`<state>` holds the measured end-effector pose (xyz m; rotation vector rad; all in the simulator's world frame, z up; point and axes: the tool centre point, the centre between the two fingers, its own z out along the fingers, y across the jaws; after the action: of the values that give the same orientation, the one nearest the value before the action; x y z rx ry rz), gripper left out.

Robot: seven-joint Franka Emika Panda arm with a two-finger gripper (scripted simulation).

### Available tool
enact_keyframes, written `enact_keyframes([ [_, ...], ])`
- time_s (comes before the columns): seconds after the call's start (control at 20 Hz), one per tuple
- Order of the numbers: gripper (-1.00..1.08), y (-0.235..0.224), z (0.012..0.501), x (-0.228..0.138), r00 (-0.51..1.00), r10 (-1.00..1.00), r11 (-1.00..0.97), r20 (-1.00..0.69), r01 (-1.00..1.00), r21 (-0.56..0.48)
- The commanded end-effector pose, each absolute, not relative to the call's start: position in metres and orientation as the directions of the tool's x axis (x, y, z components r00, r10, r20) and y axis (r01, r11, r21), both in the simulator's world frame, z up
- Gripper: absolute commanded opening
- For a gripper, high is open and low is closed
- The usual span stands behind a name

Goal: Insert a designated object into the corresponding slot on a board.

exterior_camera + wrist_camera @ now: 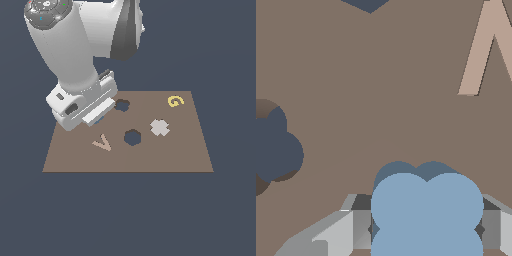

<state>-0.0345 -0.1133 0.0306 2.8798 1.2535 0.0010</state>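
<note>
**Wrist view: blue lobed piece sits between the pincer fingers, slot lies off to the side**

Wrist view shows the light-blue clover piece point(427, 212) low in the frame, a little right of centre. It sits between the two grey fingers point(338, 232) of the pincer point(427, 231), one finger at each side, so the pincer is grasping the piece. A darker blue edge shows along the upper lobes. Whether the piece touches the board or hangs just above it, I cannot tell.

The brown board point(386, 85) fills nearly all of this frame. At the left edge, in the middle height, is the dark slot point(276, 150) with its scalloped outline, apart from the blue piece with bare board between them. At the upper right stands the pale pink letter V point(491, 47), also apart from the piece. At the top edge a small dark corner of the hexagonal hole point(368, 4) is seen.

In the exterior view the white arm point(75, 50) comes down from the upper left of the frame and covers the left back part of the board point(190, 150). Only a small blue part of the piece point(98, 119) shows under the pincer point(96, 116). The lobed slot point(122, 105) lies just right of the pincer. Lower, near the centre, is the hexagonal hole point(132, 137); the V point(102, 143) is to its left, the pale grey cross piece point(159, 128) to its right, and the yellow letter G point(174, 101) in the upper right of the board. No other piece lies between the blue piece and the slot.
</note>
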Motion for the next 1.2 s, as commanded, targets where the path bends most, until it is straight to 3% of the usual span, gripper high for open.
enact_keyframes([
  [0.0,-1.00,-0.113,0.030,-0.035,0.681,0.732,-0.681,0.000,0.732,0.000],
  [0.65,-1.00,-0.106,0.034,-0.036,0.655,0.756,-0.655,0.000,0.756,0.000],
  [1.15,-1.00,-0.053,0.038,-0.059,0.429,0.903,-0.429,0.000,0.903,0.001],
])
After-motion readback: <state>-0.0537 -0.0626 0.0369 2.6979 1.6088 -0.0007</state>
